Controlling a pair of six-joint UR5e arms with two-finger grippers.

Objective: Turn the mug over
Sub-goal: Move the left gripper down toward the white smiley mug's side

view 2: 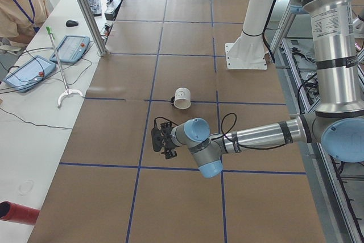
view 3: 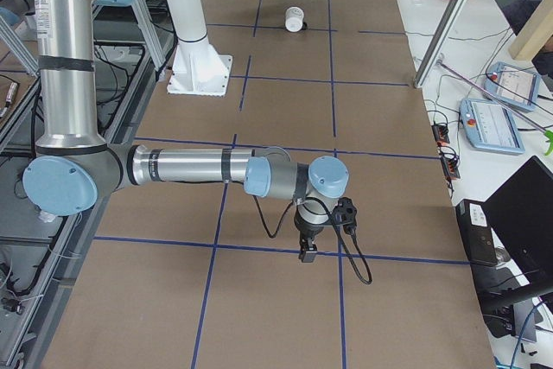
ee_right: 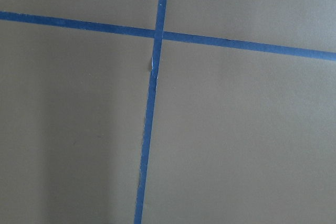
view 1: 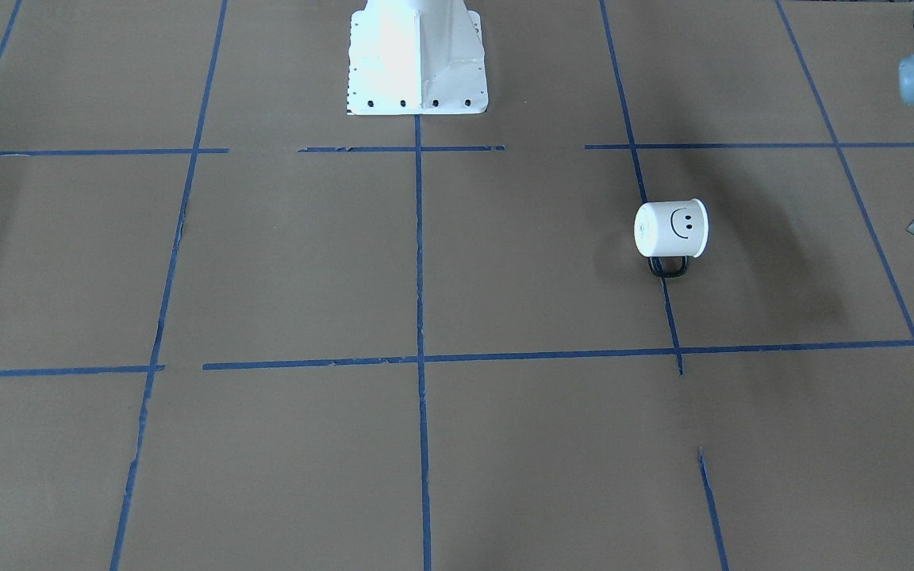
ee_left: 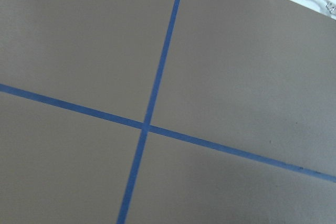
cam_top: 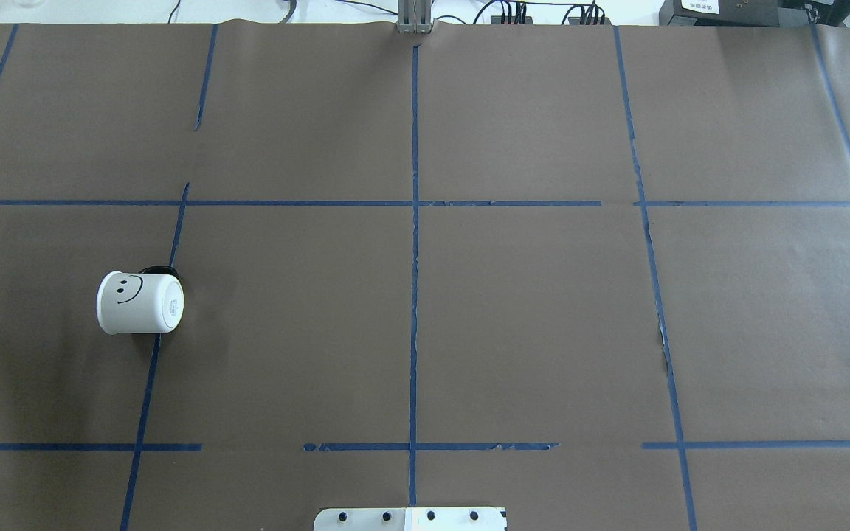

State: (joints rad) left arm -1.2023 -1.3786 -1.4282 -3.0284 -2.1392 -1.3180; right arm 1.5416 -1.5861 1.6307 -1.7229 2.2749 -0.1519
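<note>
Brown paper-covered table point(cam_top: 528, 317) with blue tape grid. White robot pedestal point(view 1: 417, 55) at the robot's edge, centre.

Silver-and-blue left arm point(view 2: 256, 135) stretched low over table. Silver-and-blue right arm point(view 3: 190, 166) likewise, at the opposite end.

Black left gripper point(view 2: 158, 139): above paper, near mug but apart; wide open, holding nothing.

Black right gripper point(view 3: 307, 252): points down, well apart from mug; spread can't be told.

Small white cylindrical mug point(cam_top: 137, 302): on its side on a tape line, robot's left half. Smiley face up, base toward table centre, dark loop handle away from robot.
</note>
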